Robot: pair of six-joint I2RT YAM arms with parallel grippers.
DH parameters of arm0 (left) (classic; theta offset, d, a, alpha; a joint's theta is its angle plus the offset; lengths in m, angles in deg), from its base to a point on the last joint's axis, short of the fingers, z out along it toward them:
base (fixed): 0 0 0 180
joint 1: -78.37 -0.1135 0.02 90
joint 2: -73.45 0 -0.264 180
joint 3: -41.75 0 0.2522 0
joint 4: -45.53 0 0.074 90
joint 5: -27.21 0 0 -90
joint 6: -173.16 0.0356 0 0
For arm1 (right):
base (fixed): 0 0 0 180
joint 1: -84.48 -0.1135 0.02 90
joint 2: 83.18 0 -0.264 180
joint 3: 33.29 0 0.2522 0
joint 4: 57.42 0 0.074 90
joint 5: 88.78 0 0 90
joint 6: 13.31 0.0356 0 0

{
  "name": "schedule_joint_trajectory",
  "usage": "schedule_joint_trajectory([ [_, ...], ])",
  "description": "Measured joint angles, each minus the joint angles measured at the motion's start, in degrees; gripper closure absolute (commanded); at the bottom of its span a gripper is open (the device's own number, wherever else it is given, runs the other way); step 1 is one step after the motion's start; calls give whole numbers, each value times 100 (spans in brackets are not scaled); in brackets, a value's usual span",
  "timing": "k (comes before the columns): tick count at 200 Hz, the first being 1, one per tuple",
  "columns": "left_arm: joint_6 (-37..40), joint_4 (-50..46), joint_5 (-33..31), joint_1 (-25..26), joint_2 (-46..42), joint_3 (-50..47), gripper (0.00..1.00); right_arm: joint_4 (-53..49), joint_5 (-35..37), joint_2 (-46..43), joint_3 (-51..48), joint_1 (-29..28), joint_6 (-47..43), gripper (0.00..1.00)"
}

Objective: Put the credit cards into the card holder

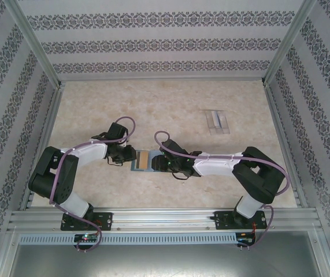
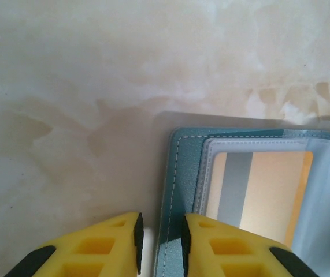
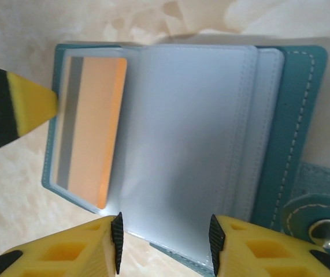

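Yellow-fingered, your left gripper [image 2: 160,226] sits low over the table [image 2: 66,86], jaws narrow and straddling the left edge of the teal card holder [image 2: 183,167]; whether it pinches, you cannot tell. The holder lies open between both grippers, with a tan, grey-striped credit card [image 2: 266,190] in its left clear pocket. Your right gripper [image 3: 165,231] stands half-spread over the clear sleeves, gripping nothing. Well to the right and farther back lies the clear stand [image 1: 217,122].

Both arms [image 1: 89,152]: glossy black joint housings, white shells on the link nearest each hand. A purple cable [image 1: 125,120] loops along each arm, arching up just behind the hand. Black base plates [image 1: 86,220]. Left hand [image 2: 160,228] and right hand [image 3: 165,231]: yellow fingers [image 2: 228,251] with moulded rectangular pockets, thin black serrated pads [image 3: 117,239] on the inner faces, and black patches on the outer flanks.
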Motion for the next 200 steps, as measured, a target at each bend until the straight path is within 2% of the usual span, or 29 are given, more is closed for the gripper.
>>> schedule_joint_trajectory([
  [78,2,37,15,-2,-4,-22,74,68,15,315,144,0,42,61],
  [122,2,39,20,-2,-4,-24,74,142,-111,332,149,-11,24,71],
  [142,2,39,20,-2,-4,-24,74,219,-170,365,190,-11,22,71],
  [200,2,39,20,-2,-4,-22,73,428,-308,420,306,-11,20,61],
])
